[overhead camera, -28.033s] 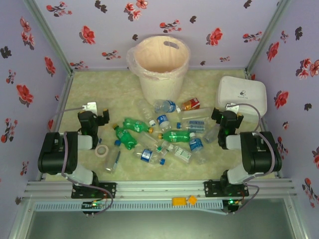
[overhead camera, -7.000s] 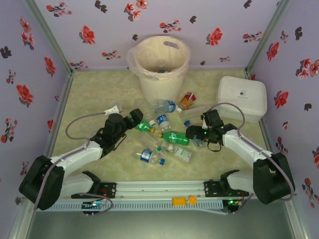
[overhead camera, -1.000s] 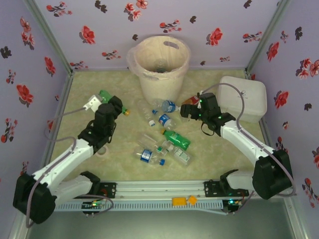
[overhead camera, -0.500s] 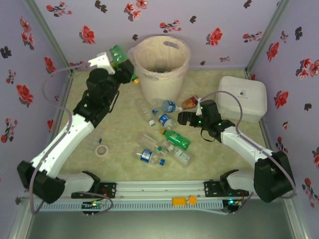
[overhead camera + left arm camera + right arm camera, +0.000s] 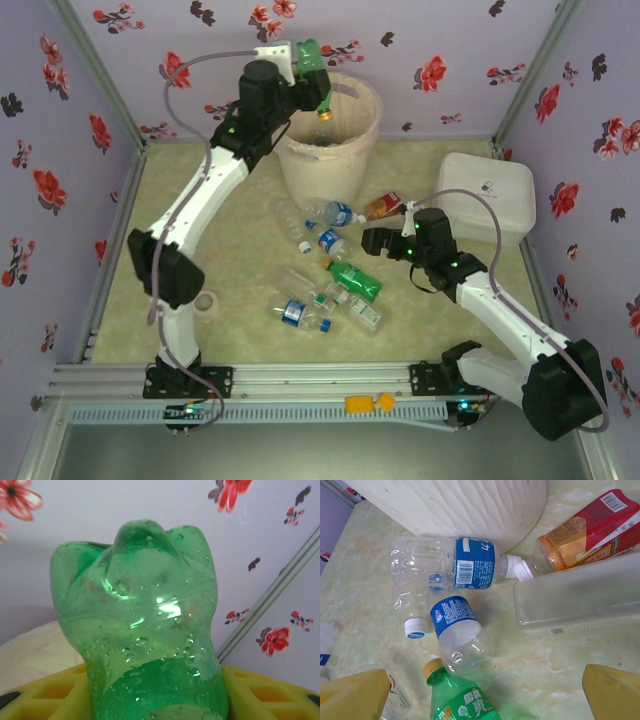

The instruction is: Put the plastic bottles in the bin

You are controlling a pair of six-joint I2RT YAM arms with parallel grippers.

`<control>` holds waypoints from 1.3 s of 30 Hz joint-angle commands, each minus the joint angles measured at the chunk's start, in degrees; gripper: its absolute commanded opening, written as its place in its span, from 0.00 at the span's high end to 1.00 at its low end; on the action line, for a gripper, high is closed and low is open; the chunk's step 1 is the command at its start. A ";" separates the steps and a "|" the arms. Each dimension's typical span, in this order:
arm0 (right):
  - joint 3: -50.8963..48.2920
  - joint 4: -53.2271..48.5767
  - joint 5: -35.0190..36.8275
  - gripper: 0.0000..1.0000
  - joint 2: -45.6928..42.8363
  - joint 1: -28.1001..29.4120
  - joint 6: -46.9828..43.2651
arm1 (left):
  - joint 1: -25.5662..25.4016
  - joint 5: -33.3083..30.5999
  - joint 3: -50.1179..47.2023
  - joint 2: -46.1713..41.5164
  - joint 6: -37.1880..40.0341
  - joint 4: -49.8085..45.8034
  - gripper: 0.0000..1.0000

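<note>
I am holding my left gripper (image 5: pixel 303 82) high at the upper middle of the top view, jaws clamped round a green bottle (image 5: pixel 310 52). The left wrist view is showing its dimpled base (image 5: pixel 145 625) standing up between my yellow fingers (image 5: pixel 45 697). The bottle's long axis is hanging near upright, orange cap down, over the left part of the mouth of the bin (image 5: pixel 368 105), so I judge that parting the jaws should drop it in.

To the right and lower, the other bottles (image 5: pixel 335 212) are lying scattered on the table (image 5: pixel 200 200) in front of the bin. My right gripper (image 5: pixel 372 241) is hovering just beside them, jaws wide apart and gripping nothing. In its wrist view a loose green bottle (image 5: pixel 462 702) is lying between the fingers (image 5: pixel 352 695) at the bottom edge, cap toward the upper left, its axis slanting across the gap. This arm is the nearer one to the pile.
</note>
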 commanded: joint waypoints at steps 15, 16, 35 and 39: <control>-3.07 -0.77 6.57 0.00 -1.69 -0.61 5.98 | 0.18 2.55 17.14 12.34 4.30 -13.07 0.00; -2.97 -0.91 6.68 0.00 -1.54 -0.81 6.40 | 0.01 2.62 17.32 11.73 4.31 -13.20 0.00; 2.56 0.36 10.66 0.00 12.54 -6.75 21.97 | -5.18 0.34 -41.24 -30.62 7.03 15.53 0.00; 6.55 -1.00 14.98 0.00 17.86 -6.88 25.13 | -5.27 -2.01 -58.40 -40.37 1.88 20.08 0.00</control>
